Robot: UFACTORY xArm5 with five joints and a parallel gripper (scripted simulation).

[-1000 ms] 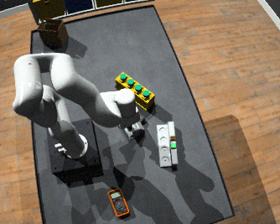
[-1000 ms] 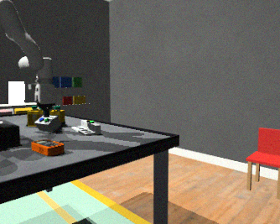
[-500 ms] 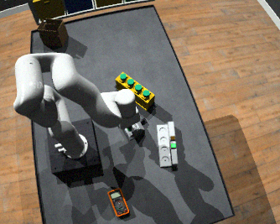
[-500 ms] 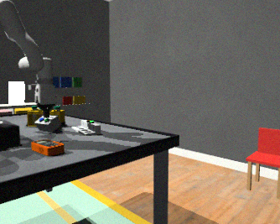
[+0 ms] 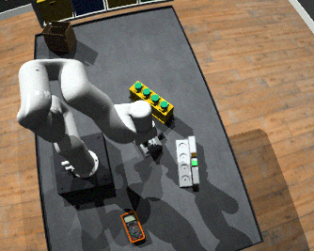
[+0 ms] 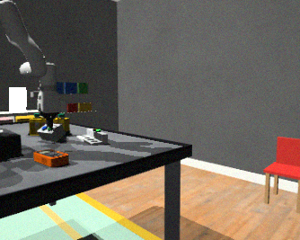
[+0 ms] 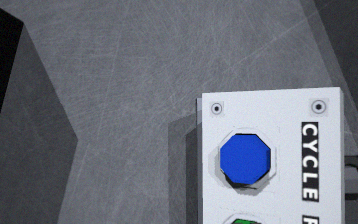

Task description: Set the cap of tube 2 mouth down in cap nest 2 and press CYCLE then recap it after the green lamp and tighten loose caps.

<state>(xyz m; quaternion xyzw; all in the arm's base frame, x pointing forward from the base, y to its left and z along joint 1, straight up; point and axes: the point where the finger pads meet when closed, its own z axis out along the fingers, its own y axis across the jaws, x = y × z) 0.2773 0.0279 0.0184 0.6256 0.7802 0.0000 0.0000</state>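
The gripper [image 6: 48, 118] has its fingers pressed together with nothing between them. They are hard to see: in the top view the white wrist of the arm [image 5: 141, 116] covers them, and the wrist view does not show them at all. In the exterior view only a dark narrow tip is visible, pointing down at the key housing [image 6: 53, 134] just below it; whether it touches a key I cannot tell.

The wrist view shows the housing [image 7: 280, 115] from above, with the blue CYCLE key [image 7: 245, 158] below and a little to the right of the camera centre. The READY key [image 7: 244, 221] is cut off at the bottom edge, so only a thin green part appears.

The decapping station [image 5: 151, 101], a yellow block, stands just behind the gripper, further from the arm's base. All four green caps [image 5: 150, 95] sit on top of their tubes; tube 2 itself is too small to make out. The cap tray [image 5: 183, 163] lies to the gripper's side, near it but apart. A small green light [image 5: 194, 162] shows on the strip beside the tray.

The top view shows the nests of the tray. An orange multimeter [image 5: 133, 227] lies well apart, in front of the arm's black base plate [image 5: 65, 189]. Only the exterior view shows a red chair [image 6: 290, 160] on the floor.
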